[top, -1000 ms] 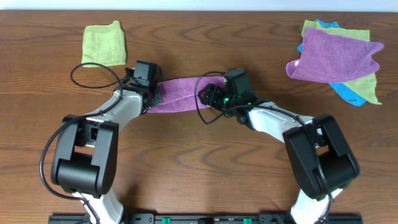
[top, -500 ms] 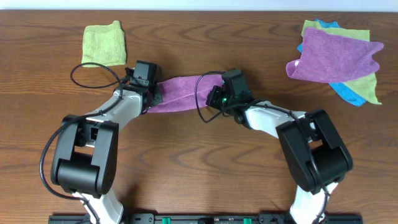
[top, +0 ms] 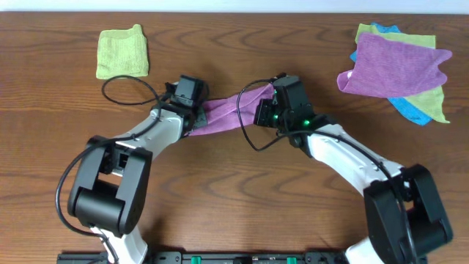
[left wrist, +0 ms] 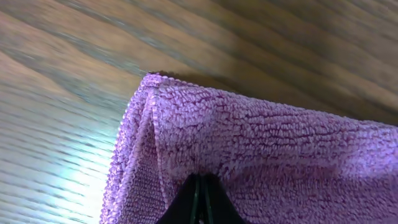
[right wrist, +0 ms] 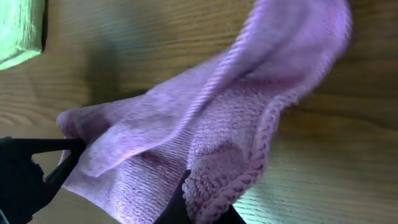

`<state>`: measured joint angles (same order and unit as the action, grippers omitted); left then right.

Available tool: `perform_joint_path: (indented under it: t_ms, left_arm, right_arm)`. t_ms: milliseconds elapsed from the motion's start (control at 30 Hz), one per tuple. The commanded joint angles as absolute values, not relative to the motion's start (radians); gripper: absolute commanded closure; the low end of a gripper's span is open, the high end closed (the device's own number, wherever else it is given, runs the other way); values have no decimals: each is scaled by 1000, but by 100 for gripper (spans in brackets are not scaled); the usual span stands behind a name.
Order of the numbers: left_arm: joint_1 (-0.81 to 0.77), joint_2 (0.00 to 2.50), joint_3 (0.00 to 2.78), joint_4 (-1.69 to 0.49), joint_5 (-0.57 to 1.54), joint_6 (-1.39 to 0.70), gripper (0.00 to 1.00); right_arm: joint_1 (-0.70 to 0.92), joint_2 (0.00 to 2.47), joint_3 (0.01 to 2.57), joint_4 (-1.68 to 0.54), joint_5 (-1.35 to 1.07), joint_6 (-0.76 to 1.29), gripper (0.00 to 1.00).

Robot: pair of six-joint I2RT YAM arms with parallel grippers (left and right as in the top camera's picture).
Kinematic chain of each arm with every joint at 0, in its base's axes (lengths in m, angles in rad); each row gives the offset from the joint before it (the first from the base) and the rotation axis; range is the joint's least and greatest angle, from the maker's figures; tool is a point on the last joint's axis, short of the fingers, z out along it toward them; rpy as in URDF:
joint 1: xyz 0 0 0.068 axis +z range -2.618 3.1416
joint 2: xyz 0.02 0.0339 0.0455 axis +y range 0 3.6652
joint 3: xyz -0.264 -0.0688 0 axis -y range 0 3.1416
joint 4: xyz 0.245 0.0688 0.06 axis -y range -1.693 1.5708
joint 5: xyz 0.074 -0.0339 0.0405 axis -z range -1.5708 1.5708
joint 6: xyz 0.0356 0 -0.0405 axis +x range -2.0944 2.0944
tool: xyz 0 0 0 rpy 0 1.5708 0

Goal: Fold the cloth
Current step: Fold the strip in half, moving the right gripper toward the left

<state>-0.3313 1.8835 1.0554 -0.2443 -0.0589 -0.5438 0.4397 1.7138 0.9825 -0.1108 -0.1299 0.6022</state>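
The lilac-purple cloth (top: 229,115) hangs bunched in a narrow band between my two grippers at the middle of the table. My left gripper (top: 198,111) is shut on its left end; in the left wrist view the black fingertips (left wrist: 200,186) pinch the terry cloth (left wrist: 267,149) just behind a folded corner. My right gripper (top: 265,103) is shut on the right end, where a hemmed edge of the cloth (right wrist: 205,124) curls over that gripper (right wrist: 202,202). The cloth's middle sags toward the wood.
A folded lime-green cloth (top: 122,51) lies at the back left, also seen in the right wrist view (right wrist: 18,31). A loose pile of purple, green and blue cloths (top: 399,70) lies at the back right. Black cables loop beside both wrists.
My right gripper has shut on the cloth's right end. Both grippers have shifted a little to the right, carrying the cloth with them, and the band now looks narrower and more bunched.
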Motion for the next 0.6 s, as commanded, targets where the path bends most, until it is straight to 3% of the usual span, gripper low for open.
perform_joint_path:
  t_ms: [0, 567]
  left_arm:
    - [-368, 1913, 1059, -250, -33, -577, 94]
    - [-371, 1913, 1059, -251, -34, -572, 94]
  right_arm:
    - [443, 1694, 979, -112, -123, 543, 99]
    - [601, 1694, 982, 4, -135, 518, 99]
